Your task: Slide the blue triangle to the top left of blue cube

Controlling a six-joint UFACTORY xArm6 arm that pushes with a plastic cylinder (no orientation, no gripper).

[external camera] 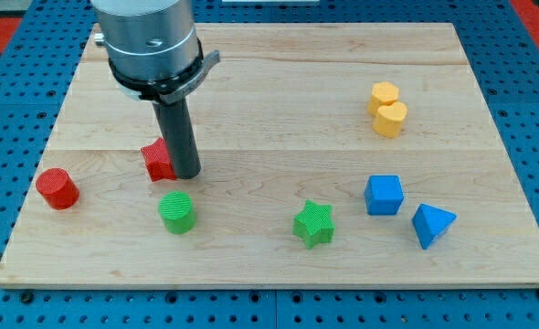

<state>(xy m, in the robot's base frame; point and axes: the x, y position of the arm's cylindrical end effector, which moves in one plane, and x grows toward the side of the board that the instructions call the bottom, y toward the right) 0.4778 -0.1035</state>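
The blue triangle (432,224) lies near the view's bottom right of the wooden board (279,100). The blue cube (384,195) sits just up and to the left of it, a small gap between them. My tip (187,174) is far off at the view's left, touching the right side of a red block (158,160) whose shape is partly hidden by the rod.
A red cylinder (57,188) lies at the far left. A green cylinder (176,212) sits below my tip. A green star (313,224) is at bottom centre. Two yellow blocks (387,109) touch each other at the upper right.
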